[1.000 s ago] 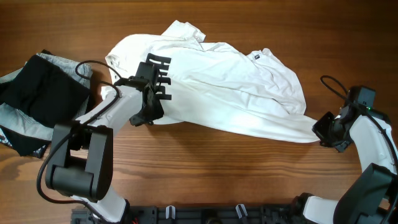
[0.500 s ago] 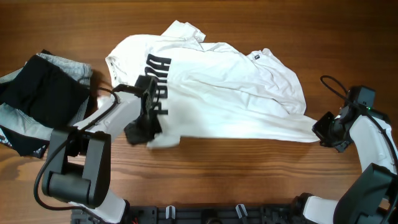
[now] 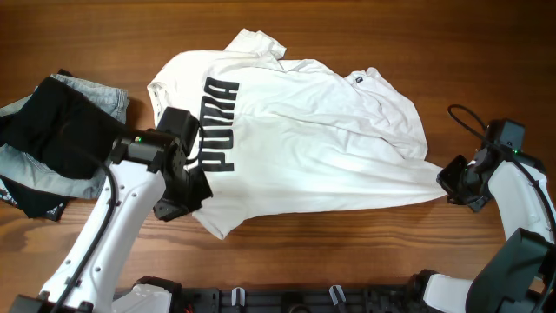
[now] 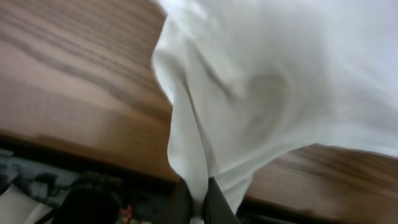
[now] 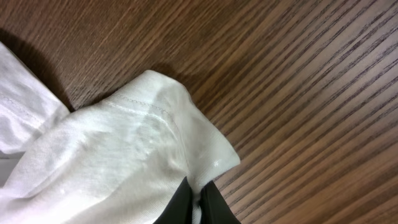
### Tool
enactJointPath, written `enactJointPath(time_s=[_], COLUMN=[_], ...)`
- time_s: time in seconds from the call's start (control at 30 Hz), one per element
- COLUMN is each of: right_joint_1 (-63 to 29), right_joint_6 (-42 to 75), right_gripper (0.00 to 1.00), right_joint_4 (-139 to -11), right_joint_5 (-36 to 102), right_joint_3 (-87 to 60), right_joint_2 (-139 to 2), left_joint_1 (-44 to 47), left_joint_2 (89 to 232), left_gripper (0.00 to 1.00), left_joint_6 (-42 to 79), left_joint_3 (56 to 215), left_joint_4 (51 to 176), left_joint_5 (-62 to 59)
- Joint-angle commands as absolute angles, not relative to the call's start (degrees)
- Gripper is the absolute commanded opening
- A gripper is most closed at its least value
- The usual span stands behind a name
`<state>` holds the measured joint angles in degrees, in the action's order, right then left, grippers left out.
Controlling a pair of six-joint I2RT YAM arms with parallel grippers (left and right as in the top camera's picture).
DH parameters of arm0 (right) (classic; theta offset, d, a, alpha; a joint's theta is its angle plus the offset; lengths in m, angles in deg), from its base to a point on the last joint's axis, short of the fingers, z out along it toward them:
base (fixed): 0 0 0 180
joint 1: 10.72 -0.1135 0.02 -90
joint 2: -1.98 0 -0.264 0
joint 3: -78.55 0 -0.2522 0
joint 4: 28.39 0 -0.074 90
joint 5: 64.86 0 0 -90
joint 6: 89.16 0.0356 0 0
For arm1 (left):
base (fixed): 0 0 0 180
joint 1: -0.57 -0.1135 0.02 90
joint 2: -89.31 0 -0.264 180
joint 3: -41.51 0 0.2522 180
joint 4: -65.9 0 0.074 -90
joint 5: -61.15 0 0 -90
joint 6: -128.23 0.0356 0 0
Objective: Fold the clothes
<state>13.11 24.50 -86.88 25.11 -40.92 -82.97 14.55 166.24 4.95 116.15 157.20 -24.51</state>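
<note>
The large white shirt (image 3: 304,130) lies spread across the middle of the table, with black PUMA lettering facing up at its left and a small dark neck label at the upper right. My left gripper (image 3: 187,196) is shut on the shirt's lower left edge near the front of the table; the left wrist view shows the white fabric (image 4: 249,106) pinched between its fingers (image 4: 198,205). My right gripper (image 3: 453,184) is shut on the shirt's right corner; the right wrist view shows that hem (image 5: 155,149) pinched in its fingers (image 5: 198,205).
A black folded garment (image 3: 56,130) lies on a pale grey-blue folded garment (image 3: 95,91) at the table's left edge. A black cable (image 3: 460,117) loops near the right arm. The table's front edge (image 4: 93,155) runs well below the left gripper.
My left gripper has closed on the shirt's lower left edge and lifted it. The right gripper has held still.
</note>
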Motion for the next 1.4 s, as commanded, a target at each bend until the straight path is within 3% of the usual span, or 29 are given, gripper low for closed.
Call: enactJointPath(time_s=[0.0,0.47,0.77,0.93,1.07,1.37], right_joint_1=[13.24,13.24,13.24,13.24,13.24,13.24], right_joint_6=[23.49,23.39,23.45,23.47,23.43,23.32], right_gripper=[0.07,0.07,0.07,0.07,0.07,0.07], right_joint_4=[-86.84,-87.12,-86.95,-87.21,-87.39,-87.45], right_joint_5=[25.24,25.24,25.24,25.24,25.24,26.73], right_joint_3=[-40.18,-40.18,-40.18,-40.18,-40.18,-40.18], right_joint_2=[-82.88,-82.88,-82.88,-82.88,-82.88,-82.88], left_joint_1=[14.61,15.01,26.42,31.12,30.92,25.37], left_joint_2=[165.39,167.35,169.17,171.05,174.00,179.13], left_gripper=[0.05,0.04,0.04,0.09,0.11,0.09], left_joint_6=[4.36,5.72,5.63,5.61,5.65,5.63], left_joint_3=[116.74,116.72,115.43,115.43,115.43,115.43], left_joint_4=[153.97,133.44,132.76,129.97,129.01,106.67], left_joint_5=[-23.65,-18.54,-15.39,-20.42,-23.79,-30.01])
